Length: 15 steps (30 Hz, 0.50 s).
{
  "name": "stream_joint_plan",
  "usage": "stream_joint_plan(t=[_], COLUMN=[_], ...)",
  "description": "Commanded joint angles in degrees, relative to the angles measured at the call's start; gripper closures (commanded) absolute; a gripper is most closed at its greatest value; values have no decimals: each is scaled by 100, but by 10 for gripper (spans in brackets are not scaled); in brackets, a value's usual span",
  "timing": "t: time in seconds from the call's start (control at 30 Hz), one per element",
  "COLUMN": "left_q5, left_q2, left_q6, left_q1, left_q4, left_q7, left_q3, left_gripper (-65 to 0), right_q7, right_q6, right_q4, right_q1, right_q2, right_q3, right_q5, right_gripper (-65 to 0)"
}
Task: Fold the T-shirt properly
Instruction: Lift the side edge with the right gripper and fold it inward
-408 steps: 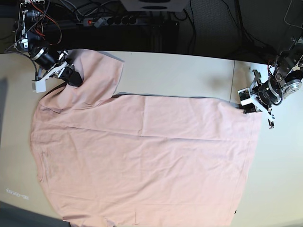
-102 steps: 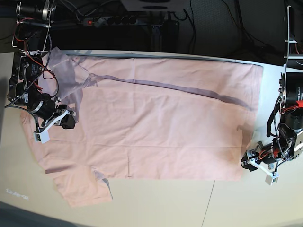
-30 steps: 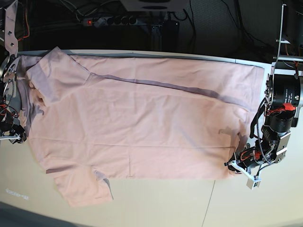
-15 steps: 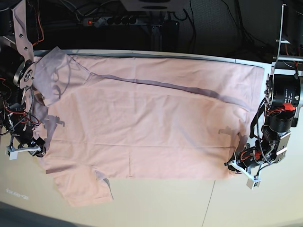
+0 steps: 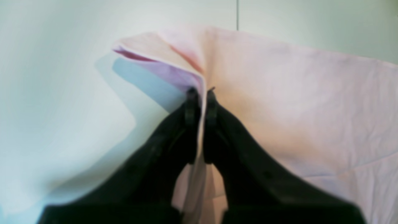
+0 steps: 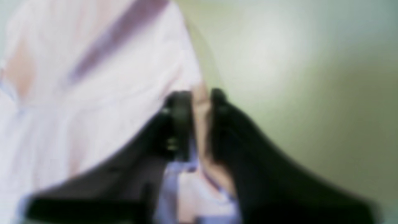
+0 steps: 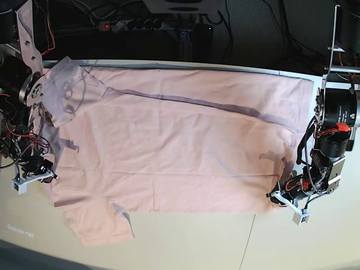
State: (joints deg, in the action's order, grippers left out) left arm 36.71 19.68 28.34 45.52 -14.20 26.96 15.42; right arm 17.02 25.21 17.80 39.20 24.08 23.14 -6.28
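The large pale pink cotton T-shirt point(image 7: 180, 140) lies spread across the pale table point(image 7: 292, 242). The left gripper point(image 5: 201, 93) pinches its lifted corner; the right gripper point(image 6: 196, 96), blurred, seems to be closing on its opposite edge.

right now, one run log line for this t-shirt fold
pale pink cotton T-shirt spread on table | left gripper shut on shirt corner | right gripper closing on shirt edge | next fold not begun

The right end effector point(image 7: 49, 176) is apparently closing on the T-shirt point(image 7: 180, 146) edge.
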Motion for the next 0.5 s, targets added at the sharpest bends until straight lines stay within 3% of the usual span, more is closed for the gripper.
stream_joint_plan(t=[0.0,0.13,0.27,0.4,0.47], left_q5=[-48,76,264,767,1019], left_q2=[46,52,85,199,258], left_q6=[20,22,42,632,717], left_q1=[146,146,181,284,365], left_q4=[-50,-50,-50,-50,-50], left_q7=[24,28,33,385,713], left_q3=[0,0,0,0,0], left_gripper=[0,0,0,0,0], right_q7=[376,376,378,378,378], right_q6=[-57,-57,-50,101,223], right_q4=[61,361,608,721,765], right_q1=[26,17,-2,-7,-4], right_q2=[2,4,4,31,76], right_q3=[-13,-13,-13,-70,-133], right_q5=[243,734,739,511,317], right_gripper=[0,0,0,0,0])
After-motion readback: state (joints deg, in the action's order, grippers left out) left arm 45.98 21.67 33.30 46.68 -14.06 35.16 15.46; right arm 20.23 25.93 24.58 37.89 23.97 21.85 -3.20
